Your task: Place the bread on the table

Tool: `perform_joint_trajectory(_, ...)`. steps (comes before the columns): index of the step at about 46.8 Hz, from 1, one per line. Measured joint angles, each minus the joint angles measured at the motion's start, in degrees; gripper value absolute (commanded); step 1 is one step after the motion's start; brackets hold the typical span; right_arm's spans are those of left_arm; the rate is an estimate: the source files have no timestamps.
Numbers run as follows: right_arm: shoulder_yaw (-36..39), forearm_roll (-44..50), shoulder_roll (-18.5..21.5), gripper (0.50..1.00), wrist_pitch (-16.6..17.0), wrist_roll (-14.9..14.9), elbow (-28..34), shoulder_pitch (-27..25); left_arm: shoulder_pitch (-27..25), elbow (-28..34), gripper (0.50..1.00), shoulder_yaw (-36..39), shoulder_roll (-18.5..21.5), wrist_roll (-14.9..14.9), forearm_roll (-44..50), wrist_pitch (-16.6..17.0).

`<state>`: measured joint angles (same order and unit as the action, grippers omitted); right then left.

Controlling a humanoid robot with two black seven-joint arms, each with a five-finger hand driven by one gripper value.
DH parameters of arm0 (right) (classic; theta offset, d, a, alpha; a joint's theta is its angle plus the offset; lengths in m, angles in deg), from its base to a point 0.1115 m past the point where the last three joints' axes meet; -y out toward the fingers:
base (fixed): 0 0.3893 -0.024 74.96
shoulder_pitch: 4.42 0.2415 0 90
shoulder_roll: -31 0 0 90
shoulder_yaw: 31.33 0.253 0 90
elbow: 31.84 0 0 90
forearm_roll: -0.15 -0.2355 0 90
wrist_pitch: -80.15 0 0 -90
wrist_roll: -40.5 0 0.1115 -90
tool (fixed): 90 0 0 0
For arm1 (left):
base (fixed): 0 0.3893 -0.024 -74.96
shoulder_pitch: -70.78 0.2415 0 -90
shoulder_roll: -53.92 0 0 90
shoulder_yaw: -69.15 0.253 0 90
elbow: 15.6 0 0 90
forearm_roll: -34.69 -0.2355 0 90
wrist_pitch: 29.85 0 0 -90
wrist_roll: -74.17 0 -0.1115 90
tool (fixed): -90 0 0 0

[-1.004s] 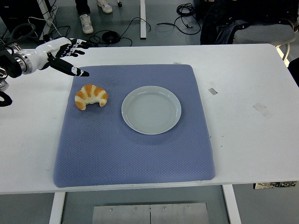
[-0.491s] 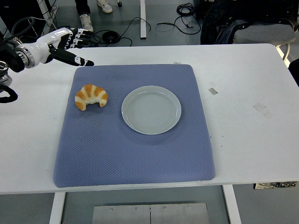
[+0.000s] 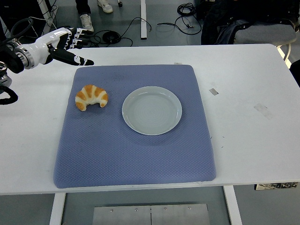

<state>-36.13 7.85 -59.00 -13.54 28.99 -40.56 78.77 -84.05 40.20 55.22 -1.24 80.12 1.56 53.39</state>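
A golden croissant [image 3: 91,97] lies on the blue mat [image 3: 136,154], left of the empty grey plate [image 3: 152,110]. My left hand [image 3: 70,47] hovers over the table's far left, beyond the mat's back-left corner and well above the croissant. Its fingers [image 3: 79,42] are spread and hold nothing. The right arm does not show.
The white table [image 3: 248,117] extends to the right of the mat, with small tape marks [image 3: 213,91] on it. Cables and a person's shoes [image 3: 86,22] show on the floor beyond the far edge.
My left hand drew back up and slightly to the right, away from the croissant, then stayed nearly still over the last half second. The croissant did not move.
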Motion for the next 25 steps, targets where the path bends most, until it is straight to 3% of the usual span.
perform_joint_trajectory(8,0.1,0.0,0.0,1.000,0.0,0.0,0.0,2.4,0.2,0.0,0.892,-0.7,-0.1,0.0,0.0,0.0)
perform_joint_trajectory(25,0.0,0.0,0.0,1.000,0.0,0.0,0.0,2.4,0.2,0.0,0.892,-0.7,0.0,0.0,0.0,0.0)
